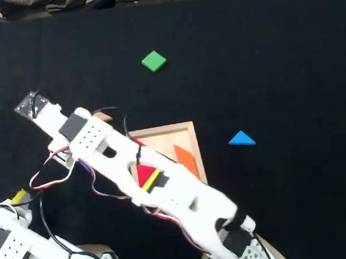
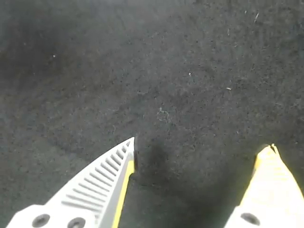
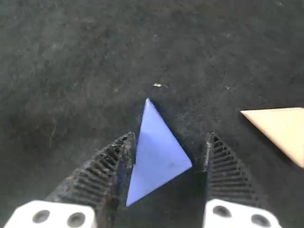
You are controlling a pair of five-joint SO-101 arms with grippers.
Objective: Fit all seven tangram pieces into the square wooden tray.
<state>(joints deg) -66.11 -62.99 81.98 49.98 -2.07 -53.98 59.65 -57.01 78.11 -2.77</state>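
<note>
Right gripper [image 3: 169,137]: I see it spread, straddling a blue triangle [image 3: 154,152]. Left gripper [image 2: 201,144]: spread above the black table [image 2: 142,71].

Black cloth table [image 1: 288,59] bears a green square [image 1: 154,61], a blue triangle [image 1: 241,138] and the wooden tray [image 1: 161,129]

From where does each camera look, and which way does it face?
High view: fixed above the table, looking down at the wooden tray and green square; right arm and left arm show.
Left wrist view: on the left arm, facing bare table; left gripper open.
Right wrist view: on the right arm, facing a blue triangle inside the open right gripper.
Shared: high and right wrist views both show the tan piece.
</note>
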